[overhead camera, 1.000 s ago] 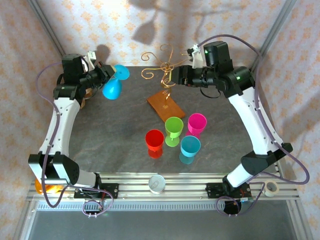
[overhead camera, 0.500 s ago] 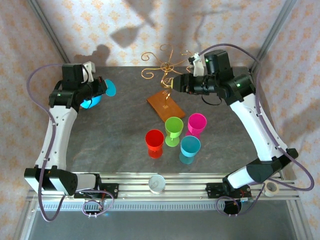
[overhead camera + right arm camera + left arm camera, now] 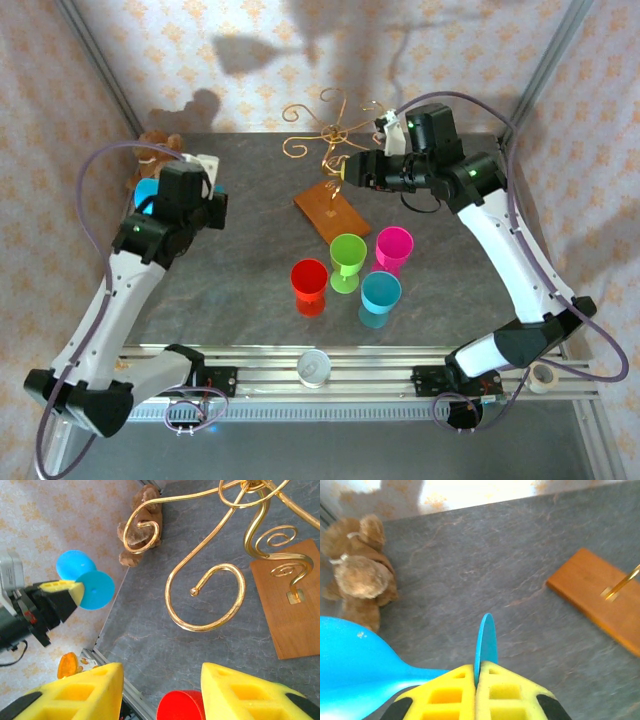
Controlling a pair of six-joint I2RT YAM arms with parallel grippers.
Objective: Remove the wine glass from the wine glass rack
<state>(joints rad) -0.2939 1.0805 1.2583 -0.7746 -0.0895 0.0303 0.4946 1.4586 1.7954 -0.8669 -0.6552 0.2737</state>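
So, left jaws pinched the wine glass [image 3: 357, 662] by its foot, well clear of the wine glass rack [image 3: 328, 212]; right jaws hung open, empty. I worried that edge-on grip could let it swivel and drop.

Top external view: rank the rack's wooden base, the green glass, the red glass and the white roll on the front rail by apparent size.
1. Wooden base, largest.
2. Green glass and red glass look alike, so they are not ranked apart.
3. White roll, smallest.
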